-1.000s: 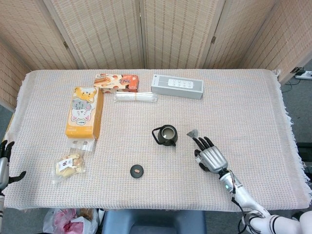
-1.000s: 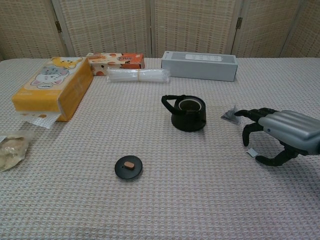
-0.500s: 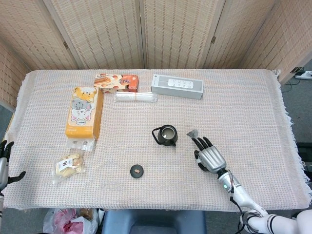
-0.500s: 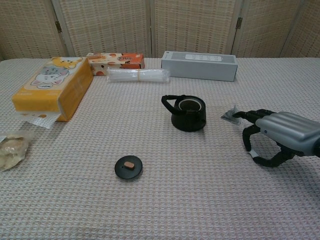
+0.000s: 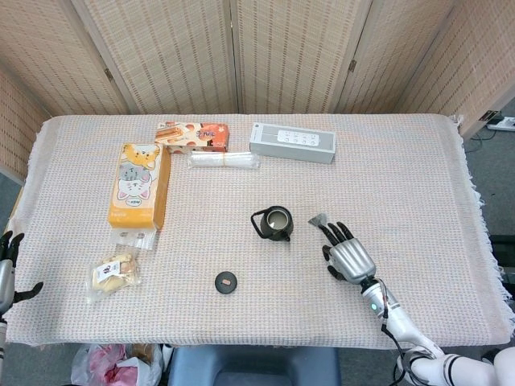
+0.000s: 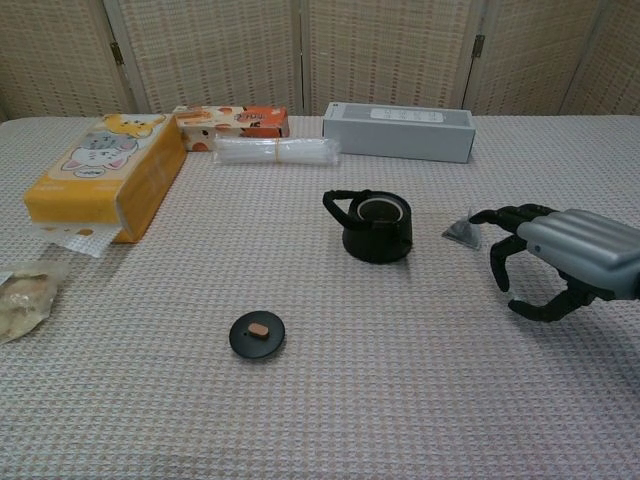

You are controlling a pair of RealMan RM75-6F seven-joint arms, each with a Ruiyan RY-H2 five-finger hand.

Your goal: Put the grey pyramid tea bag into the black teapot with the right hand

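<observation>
The grey pyramid tea bag (image 5: 317, 219) (image 6: 462, 231) lies on the cloth just right of the black teapot (image 5: 274, 223) (image 6: 378, 226). The teapot stands upright without its lid, handle to the left. My right hand (image 5: 348, 253) (image 6: 555, 258) hovers low to the right of the tea bag. Its fingers are spread and curved and hold the bag's tag against the thumb, and the fingertips (image 6: 485, 216) sit close beside the bag. The teapot lid (image 5: 227, 282) (image 6: 257, 333) lies on the cloth at front left. At the table's left edge my left hand (image 5: 8, 269) has its fingers apart and empty.
An orange tissue box (image 5: 139, 183) (image 6: 105, 175) lies at the left. A snack box (image 5: 193, 136), a clear wrapped packet (image 5: 224, 160) and a grey box (image 5: 292, 142) (image 6: 398, 130) line the far side. A bagged snack (image 5: 114, 272) sits at front left.
My right hand has shifted slightly right and lifted a little. The white tag seen under its fingers earlier now shows only as a sliver between thumb and fingertip. The tea bag and teapot have not moved.
</observation>
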